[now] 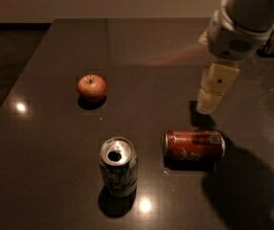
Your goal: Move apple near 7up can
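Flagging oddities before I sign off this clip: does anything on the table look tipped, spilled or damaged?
The red can lies on its side beside the upright 7up can; no spill shows. The apple sits normally. The gripper hovers just behind the red can.

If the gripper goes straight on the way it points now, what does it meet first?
Probably the table, just behind the lying red-orange can. The gripper points down above that spot, but depth is unclear, so it might graze the can.
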Action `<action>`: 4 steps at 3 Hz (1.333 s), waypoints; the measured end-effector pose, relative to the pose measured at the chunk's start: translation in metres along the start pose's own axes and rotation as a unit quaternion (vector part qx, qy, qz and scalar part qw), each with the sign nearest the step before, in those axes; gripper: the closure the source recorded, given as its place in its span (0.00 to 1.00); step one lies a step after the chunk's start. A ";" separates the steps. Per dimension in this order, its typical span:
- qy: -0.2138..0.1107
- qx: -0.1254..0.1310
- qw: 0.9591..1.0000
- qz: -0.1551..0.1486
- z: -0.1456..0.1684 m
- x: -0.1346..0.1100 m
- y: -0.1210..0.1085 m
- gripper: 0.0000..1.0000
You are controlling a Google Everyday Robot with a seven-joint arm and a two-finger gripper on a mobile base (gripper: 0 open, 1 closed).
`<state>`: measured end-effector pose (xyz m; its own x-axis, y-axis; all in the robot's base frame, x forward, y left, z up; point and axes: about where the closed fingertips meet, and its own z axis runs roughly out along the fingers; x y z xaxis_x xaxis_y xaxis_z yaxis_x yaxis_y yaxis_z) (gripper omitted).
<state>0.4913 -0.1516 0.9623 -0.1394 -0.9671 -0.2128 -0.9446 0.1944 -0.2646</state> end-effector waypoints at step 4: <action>-0.072 -0.099 0.992 -0.038 0.140 -0.184 -0.012 0.00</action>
<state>0.5701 0.0471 0.8732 -0.0348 -0.9412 -0.3360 -0.9927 0.0715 -0.0975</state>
